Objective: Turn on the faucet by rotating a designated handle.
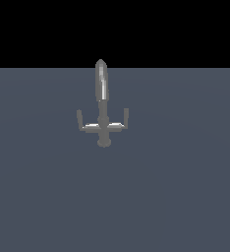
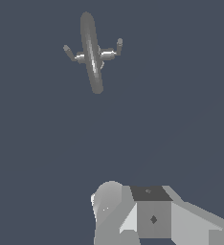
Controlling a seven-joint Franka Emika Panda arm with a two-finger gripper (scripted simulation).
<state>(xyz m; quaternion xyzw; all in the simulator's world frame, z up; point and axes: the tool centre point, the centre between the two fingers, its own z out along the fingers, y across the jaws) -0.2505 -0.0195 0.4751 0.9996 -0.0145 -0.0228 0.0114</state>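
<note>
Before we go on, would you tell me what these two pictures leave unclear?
- Claw: absent from the exterior view; the wrist view's edge cuts it, so open or shut is unknown.
- Faucet: too coarse in either view to show whether the handle has turned.

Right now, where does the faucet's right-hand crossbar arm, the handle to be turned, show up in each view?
Exterior view: the handle sits just right of the picture's centre, branching off the faucet toward the exterior view's right, tip upturned.
Wrist view: the handle appears far from the claw, beside the spout; which arm it is rests on matching, so less sure.
Shared landmark: the tall tapered spout between both arms.
</note>
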